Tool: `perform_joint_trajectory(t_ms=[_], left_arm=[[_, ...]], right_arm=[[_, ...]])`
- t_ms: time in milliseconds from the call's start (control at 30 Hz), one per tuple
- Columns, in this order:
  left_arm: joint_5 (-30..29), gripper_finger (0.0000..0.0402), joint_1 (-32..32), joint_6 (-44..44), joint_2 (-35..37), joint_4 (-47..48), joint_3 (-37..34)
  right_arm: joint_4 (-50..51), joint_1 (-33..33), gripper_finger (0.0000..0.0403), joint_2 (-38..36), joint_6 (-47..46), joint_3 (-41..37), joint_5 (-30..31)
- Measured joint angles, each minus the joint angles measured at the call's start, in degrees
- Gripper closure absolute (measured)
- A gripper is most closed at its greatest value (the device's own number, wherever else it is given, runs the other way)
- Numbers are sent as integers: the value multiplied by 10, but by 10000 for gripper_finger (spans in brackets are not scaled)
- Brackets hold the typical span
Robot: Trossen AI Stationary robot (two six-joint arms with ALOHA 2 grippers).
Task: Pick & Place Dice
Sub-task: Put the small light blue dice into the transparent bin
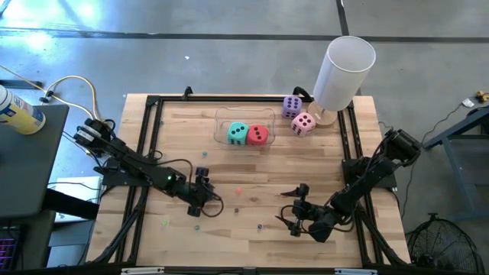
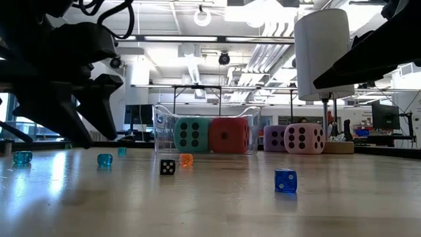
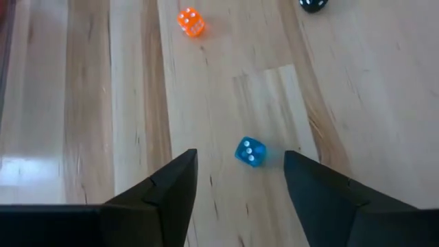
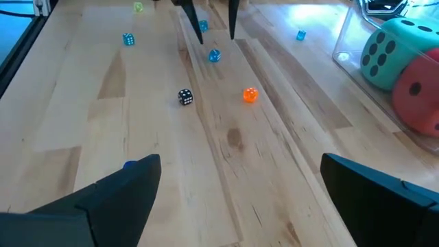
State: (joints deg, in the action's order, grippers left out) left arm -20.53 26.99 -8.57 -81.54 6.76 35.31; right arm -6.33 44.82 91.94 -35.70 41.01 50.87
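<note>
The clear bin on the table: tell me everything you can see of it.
The clear bin is a see-through, plastic-looking tub with an open top and rounded corners, standing upright near the far middle of the wooden table. Inside, side by side and touching, sit the teal-green die and the red die. The purple die and pink die lie outside it, to its right. Neither pincer is near it.

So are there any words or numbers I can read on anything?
None can be read.
Spray can beside the table: blue print, too blurred to read.
Big dice and small dice: only dots, no numbers.
White tube: blank.
</note>
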Motion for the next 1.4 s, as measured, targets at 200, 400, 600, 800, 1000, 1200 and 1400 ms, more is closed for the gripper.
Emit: perform_joint_trajectory(t_ms=[200, 400, 600, 800, 1000, 1200, 1400], left_arm=[[9, 189, -1, -20, 0, 0, 0], [21, 190, -4, -25, -2, -2, 0], [43, 190, -7, -42, -33, -38, -8], [71, 190, -26, -24, -43, -51, -8], [114, 190, -49, -22, -45, -84, -25], [146, 190, -69, -32, -44, -129, -53], [147, 190, -70, -28, -44, -126, -53]], right_arm=[[0, -7, 11, 0, 0, 0, -2], [-1, -11, 11, 0, 0, 0, -23], [-3, -11, 11, 0, 0, 0, -31], [-11, -11, 11, 0, 0, 0, -31], [-17, -11, 11, 0, 0, 0, -31], [-22, -11, 11, 0, 0, 0, -31], [-22, -12, 11, 0, 0, 0, -31]])
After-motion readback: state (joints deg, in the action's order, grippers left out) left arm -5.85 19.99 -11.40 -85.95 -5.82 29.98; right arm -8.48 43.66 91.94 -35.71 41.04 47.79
